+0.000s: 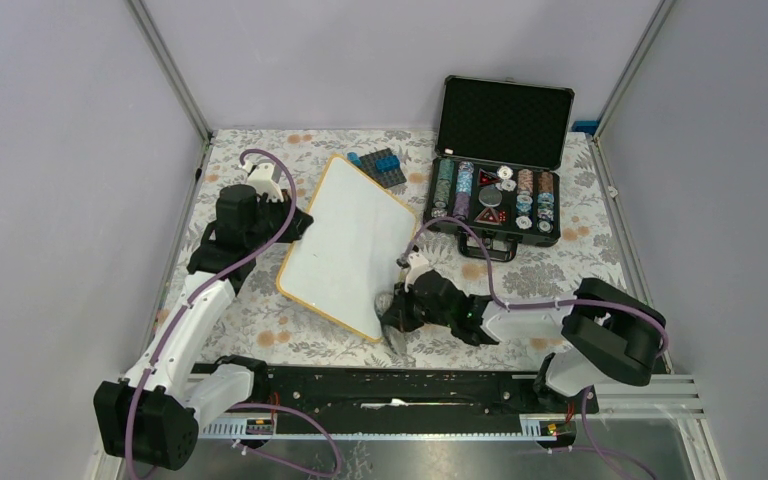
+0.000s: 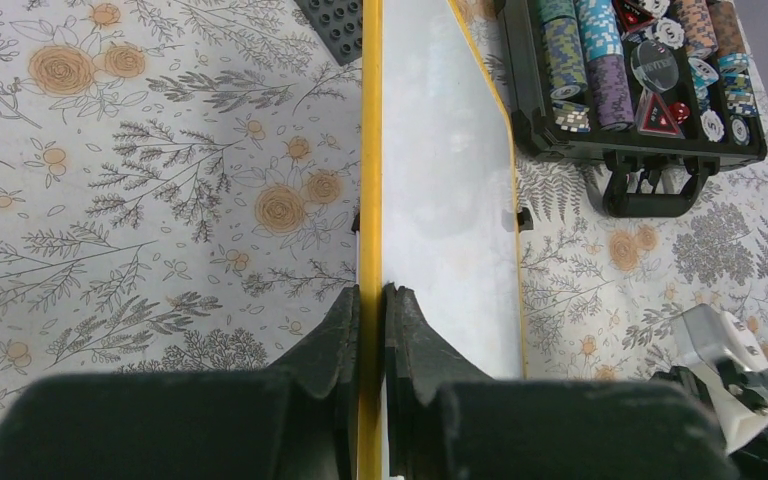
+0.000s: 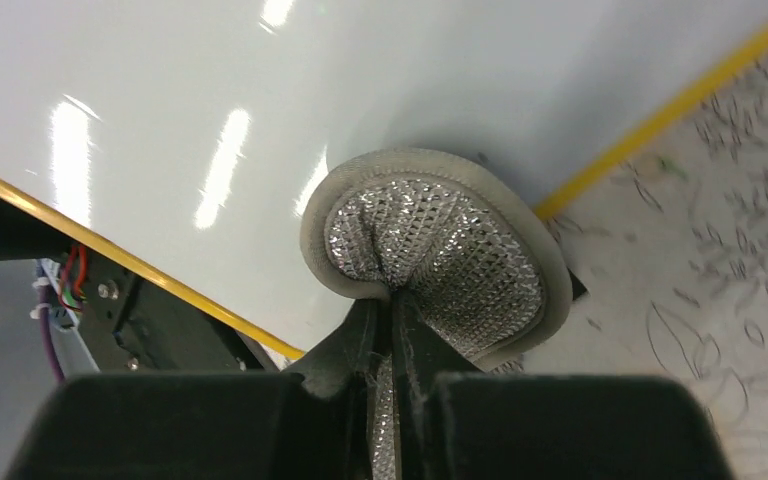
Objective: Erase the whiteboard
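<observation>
The whiteboard lies tilted on the floral tablecloth, its white face blank in every view. My left gripper is shut on the board's yellow left rim, and in the left wrist view the fingertips pinch that rim from both sides. My right gripper is shut on a silvery mesh pad with a grey border. The pad presses against the whiteboard near its near right corner, beside the yellow rim.
An open black chip case full of poker chips stands right of the board, its handle facing the near side. A dark studded plate with blue blocks lies behind the board. A black rail runs along the near edge.
</observation>
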`<state>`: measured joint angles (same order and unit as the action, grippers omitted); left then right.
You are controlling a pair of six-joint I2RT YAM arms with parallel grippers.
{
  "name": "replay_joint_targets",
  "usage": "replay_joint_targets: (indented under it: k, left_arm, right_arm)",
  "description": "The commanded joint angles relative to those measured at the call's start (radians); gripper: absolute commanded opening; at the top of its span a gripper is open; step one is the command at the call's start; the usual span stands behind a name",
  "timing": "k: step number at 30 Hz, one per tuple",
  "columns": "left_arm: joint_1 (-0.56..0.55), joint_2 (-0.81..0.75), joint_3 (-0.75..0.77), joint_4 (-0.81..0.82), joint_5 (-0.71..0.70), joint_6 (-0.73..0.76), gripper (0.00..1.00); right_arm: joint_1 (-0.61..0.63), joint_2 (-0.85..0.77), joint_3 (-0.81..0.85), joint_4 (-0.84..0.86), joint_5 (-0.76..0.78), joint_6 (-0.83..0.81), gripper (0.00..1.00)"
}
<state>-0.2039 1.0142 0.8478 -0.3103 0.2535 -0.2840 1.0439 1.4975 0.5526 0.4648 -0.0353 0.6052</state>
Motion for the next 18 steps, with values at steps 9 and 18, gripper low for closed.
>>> replay_joint_targets:
  k: [9,18]
  left_arm:
    - [-0.035,0.027,-0.038,-0.115,0.071,0.032,0.0]
    - [-0.037,0.02,-0.04,-0.115,0.056,0.032,0.0]
  right_arm:
    - [0.043,0.088,0.372,-0.261,-0.017,-0.112,0.0]
    - [0.076,0.134,0.497,-0.189,-0.061,-0.135,0.0]
